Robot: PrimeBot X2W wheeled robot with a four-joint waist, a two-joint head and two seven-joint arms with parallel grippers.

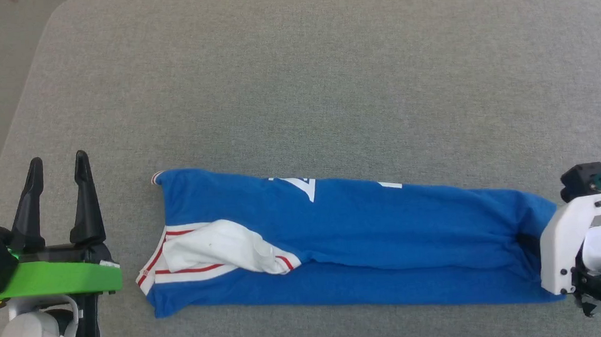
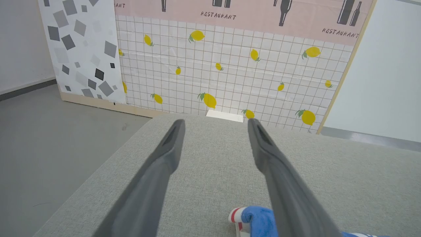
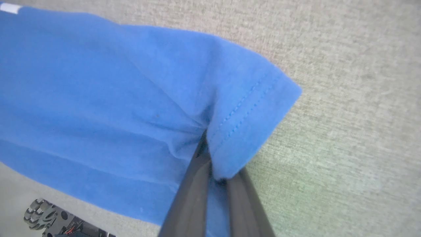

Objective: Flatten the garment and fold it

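1. The blue shirt (image 1: 347, 228) lies in a long strip on the grey table (image 1: 294, 84).
2. Its white sleeve (image 1: 216, 248) w/ red stripes is at the left end.
3. R tool (image 3: 205, 154) is pinched tight on the shirt's blue hem at the right end.
4. L tool (image 1: 58, 159) is spread wide w/ nothing in it, just left of the shirt.

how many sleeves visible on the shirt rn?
1. One white sleeve lies folded onto the blue shirt near its end on the robot's left. A bit of striped trim at that end's far corner may belong to a second sleeve, otherwise hidden.
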